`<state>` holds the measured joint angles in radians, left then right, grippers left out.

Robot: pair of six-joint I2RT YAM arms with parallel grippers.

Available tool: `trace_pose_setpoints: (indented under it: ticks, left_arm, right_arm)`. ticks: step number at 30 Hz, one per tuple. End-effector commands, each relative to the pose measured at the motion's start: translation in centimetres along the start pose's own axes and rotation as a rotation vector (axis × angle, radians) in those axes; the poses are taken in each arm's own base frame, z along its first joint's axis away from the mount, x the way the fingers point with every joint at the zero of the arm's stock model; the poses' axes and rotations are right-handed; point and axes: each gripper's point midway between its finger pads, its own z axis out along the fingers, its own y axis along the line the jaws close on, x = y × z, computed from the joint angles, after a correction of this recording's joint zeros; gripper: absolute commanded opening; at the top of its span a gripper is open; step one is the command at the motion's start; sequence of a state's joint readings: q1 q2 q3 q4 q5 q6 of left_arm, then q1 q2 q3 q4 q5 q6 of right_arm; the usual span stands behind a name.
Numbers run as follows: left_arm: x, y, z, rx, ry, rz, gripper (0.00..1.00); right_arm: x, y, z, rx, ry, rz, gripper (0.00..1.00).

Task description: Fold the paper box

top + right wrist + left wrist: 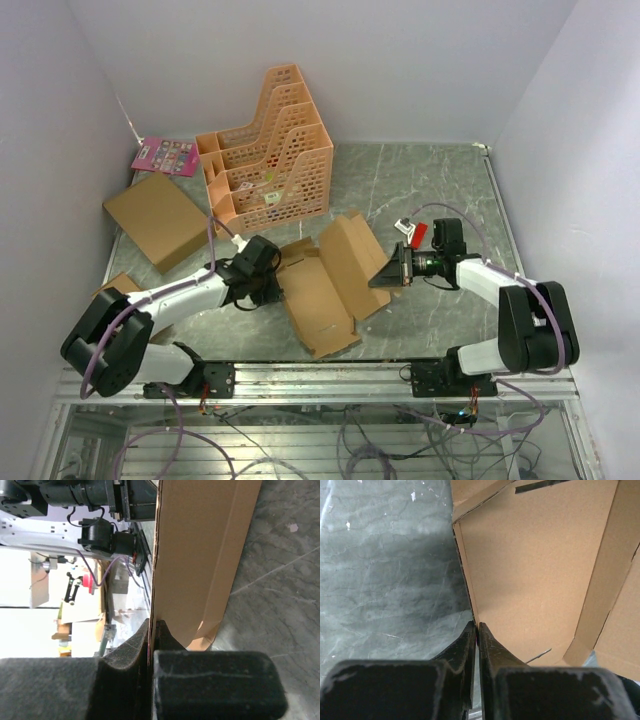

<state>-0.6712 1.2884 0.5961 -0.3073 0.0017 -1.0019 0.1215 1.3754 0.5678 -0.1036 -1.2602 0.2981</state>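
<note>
Overhead view of my two-arm rig. The plain brown die-cut cardboard paper box lies half-formed just toward 6 o'clock from the middle of the grey marbled table. Its base is flat and its side panels are partly raised.

At the box's 9 o'clock, my left gripper has its black fingers pressed together on the thin upright edge of the left wall. The wrist view shows the cardboard pinched between the tips. At the box's 3 o'clock, my right gripper is likewise clamped on the edge of the right-hand flap, which stands nearly on edge in its wrist view.

An orange plastic lattice file rack stands at 11 o'clock. A flat brown cardboard box lies at 10 o'clock, apart from the work.

What worries me is that both holds sit at the very rim of the card. If I swing one arm faster than the other, I expect an edge to slip free or tear at a notch. If I pull outward rather than rotating about the crease, the base could lift or skid. A wall could also buckle away from its scored line, leaving a false fold.
</note>
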Motion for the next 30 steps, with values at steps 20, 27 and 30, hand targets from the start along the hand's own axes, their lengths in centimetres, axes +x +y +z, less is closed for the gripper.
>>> trace_pose_setpoints:
  ticks: [20,27,30]
  left_arm:
    - [-0.2,-1.2,0.0,-0.003,0.042,0.070,0.14]
    - [-0.3,-1.3,0.1,-0.007,0.042,0.080,0.14]
    - [-0.4,-1.3,0.0,-0.007,0.039,0.083,0.13]
  right_arm:
    - [0.5,-5.4,0.4,0.211,0.053,0.049,0.00]
    - [0.3,-5.2,0.5,0.190,0.055,0.052,0.10]
    - [0.1,-5.0,0.7,0.166,0.059,0.060,0.11]
